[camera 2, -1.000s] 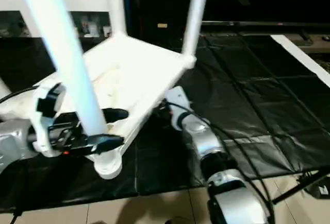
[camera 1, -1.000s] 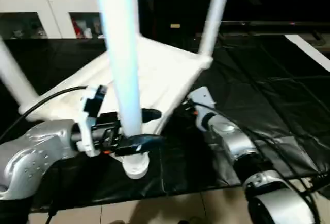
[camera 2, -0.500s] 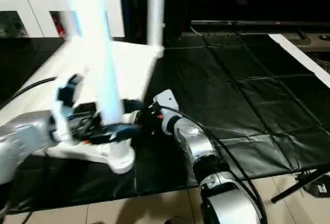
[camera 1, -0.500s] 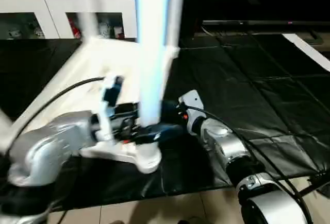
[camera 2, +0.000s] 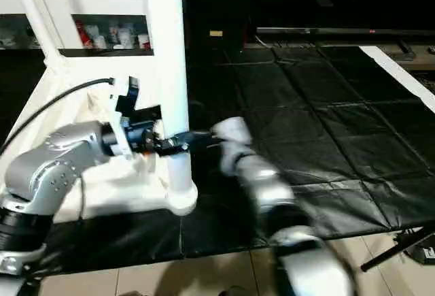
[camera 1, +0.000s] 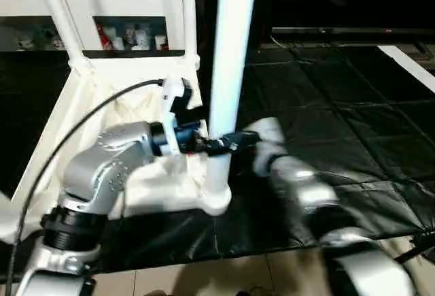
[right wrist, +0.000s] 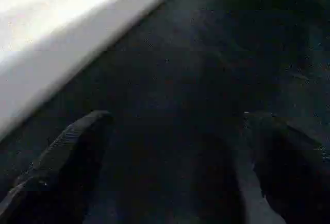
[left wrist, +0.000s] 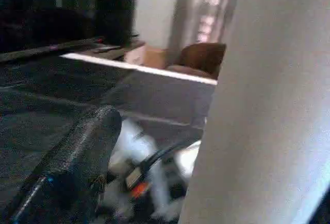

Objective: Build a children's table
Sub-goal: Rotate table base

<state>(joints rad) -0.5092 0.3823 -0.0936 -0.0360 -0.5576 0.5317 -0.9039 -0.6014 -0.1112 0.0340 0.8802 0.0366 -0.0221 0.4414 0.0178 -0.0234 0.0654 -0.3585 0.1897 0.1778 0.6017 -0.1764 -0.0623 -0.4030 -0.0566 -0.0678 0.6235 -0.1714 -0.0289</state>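
Currently, children's table (camera 1: 136, 194): inverted on black mat (camera 1: 340, 105), at least three legs seated upright; fourth not visible. Left gripper (camera 1: 228, 145) clasps near leg (camera 1: 228, 71); right gripper (right wrist: 170, 172) wide, empty, apparently beside tabletop edge.

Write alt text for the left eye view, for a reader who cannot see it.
The left pincer grips the near upright leg of an upside-down white children's table lying on a black mat. The right arm reaches in from the right. A white cabinet stands behind.
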